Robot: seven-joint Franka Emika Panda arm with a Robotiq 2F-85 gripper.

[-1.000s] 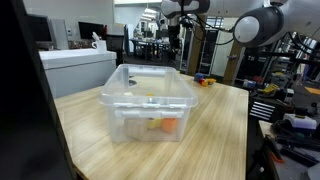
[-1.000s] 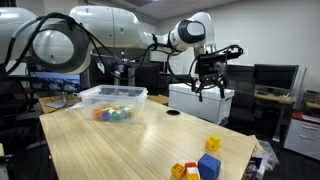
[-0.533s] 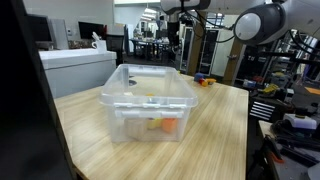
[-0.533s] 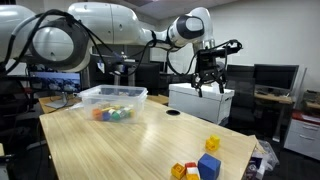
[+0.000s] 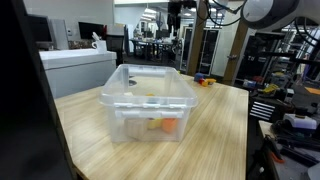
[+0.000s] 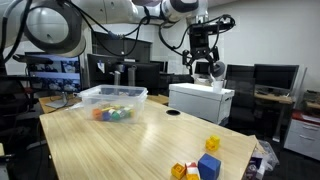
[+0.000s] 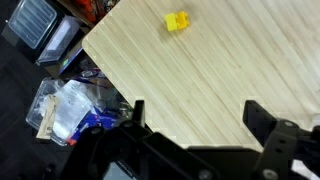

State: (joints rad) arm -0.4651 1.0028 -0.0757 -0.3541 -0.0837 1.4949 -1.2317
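Well, gripper [image 6: 207, 60] hangs high w/ jaws wide apart, holding nothing. Nearest: yellow block [image 7: 177, 21] on table [image 7: 230, 60]. Prob. light, stiff, slick; pinch flat sides.

Blocks inside the clear bin [image 5: 148, 100] appear blurred through its walls. The wrist view crops the hand [image 7: 195, 115] at the frame's bottom edge.
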